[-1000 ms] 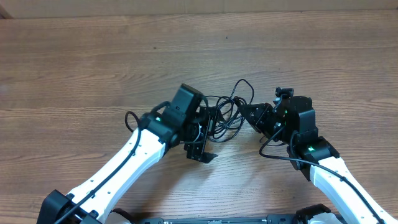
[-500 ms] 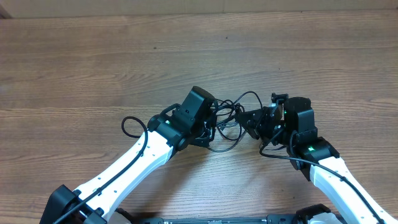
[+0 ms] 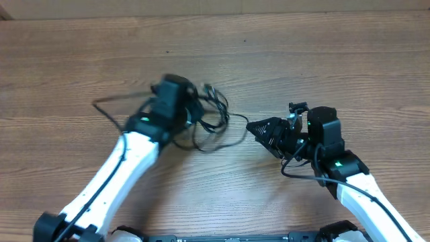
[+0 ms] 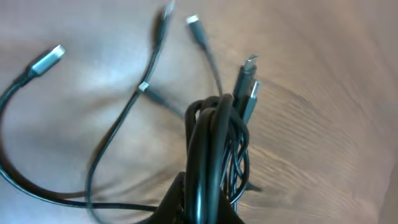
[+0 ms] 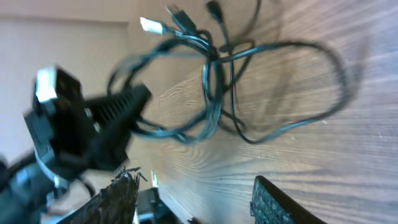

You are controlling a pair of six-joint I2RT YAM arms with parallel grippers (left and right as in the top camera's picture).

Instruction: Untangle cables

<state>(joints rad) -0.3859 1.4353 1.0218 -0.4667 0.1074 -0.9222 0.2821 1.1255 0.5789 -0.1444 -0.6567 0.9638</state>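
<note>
The cables are a tangled bunch of thin black cords left of the table's middle. My left gripper is shut on the bunch, and loops hang out to its right and toward the front. In the left wrist view the cords run up out of the closed jaws of the left gripper, and loose plug tips fan out beyond. My right gripper stands open to the right of the bunch, apart from it. The right wrist view shows its fingers spread with only bare wood between them, and the cables lie farther ahead.
The wooden table stretches around both arms. A thicker black arm cable loops out left of the left wrist. The right arm's own cable curls beside its wrist. The left arm shows in the right wrist view.
My left gripper shut on the cable bunch and swung left, dragging it away. My right gripper opened and let go of the cords, staying roughly in place.
</note>
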